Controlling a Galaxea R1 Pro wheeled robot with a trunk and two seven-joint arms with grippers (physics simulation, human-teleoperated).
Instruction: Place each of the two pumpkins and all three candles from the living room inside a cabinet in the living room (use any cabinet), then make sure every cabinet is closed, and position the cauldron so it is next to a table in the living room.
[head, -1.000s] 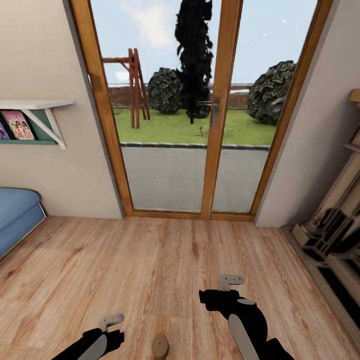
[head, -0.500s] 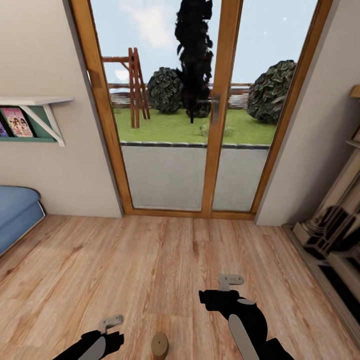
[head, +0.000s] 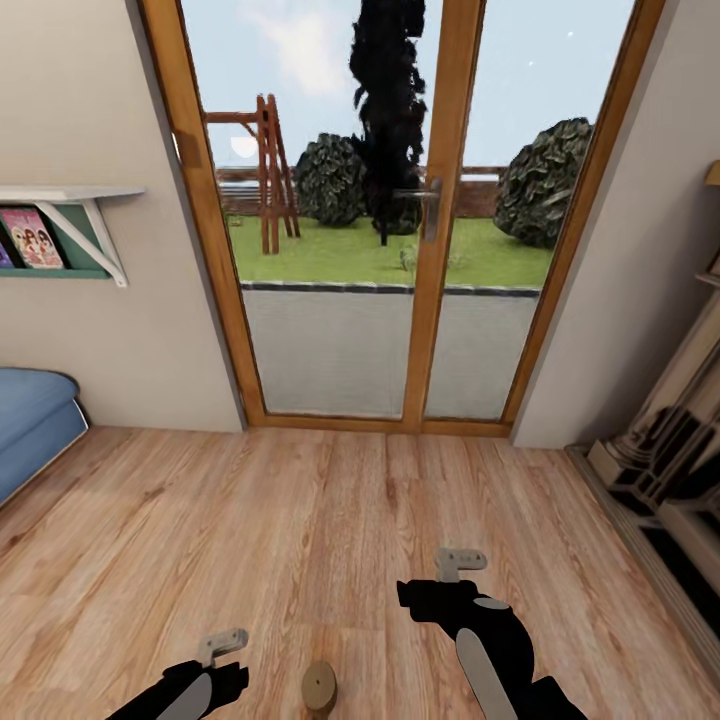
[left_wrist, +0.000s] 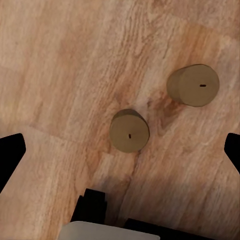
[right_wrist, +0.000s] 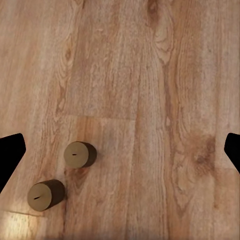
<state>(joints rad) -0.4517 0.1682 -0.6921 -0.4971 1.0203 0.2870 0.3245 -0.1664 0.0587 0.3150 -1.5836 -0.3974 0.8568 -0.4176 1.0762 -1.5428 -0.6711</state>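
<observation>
**Both grippers hang open over the plank floor, candles standing below**

The left gripper (head: 222, 641) hangs low over the floor with its fingers spread wide; in the left wrist view the two dark fingertips (left_wrist: 11, 150) sit far apart with nothing between them. Below it two candles stand upright on the planks: one candle (left_wrist: 129, 131) close under the gripper, a second candle (left_wrist: 193, 85) near it but apart.

The right gripper (head: 459, 562) is also spread, holding nothing, its fingertips (right_wrist: 10, 150) wide in the right wrist view. That view shows two candles (right_wrist: 79, 154) upright on the boards, near each other and not touching.

In the head view a candle (head: 320, 687) stands on the wood floor (head: 330, 520) between the two arms. Ahead is a wood-framed glass door (head: 400, 220) onto a garden. A blue sofa (head: 30, 420) is at the left beneath a wall shelf (head: 70, 200), and a stone fireplace (head: 670, 460) at the right.
</observation>
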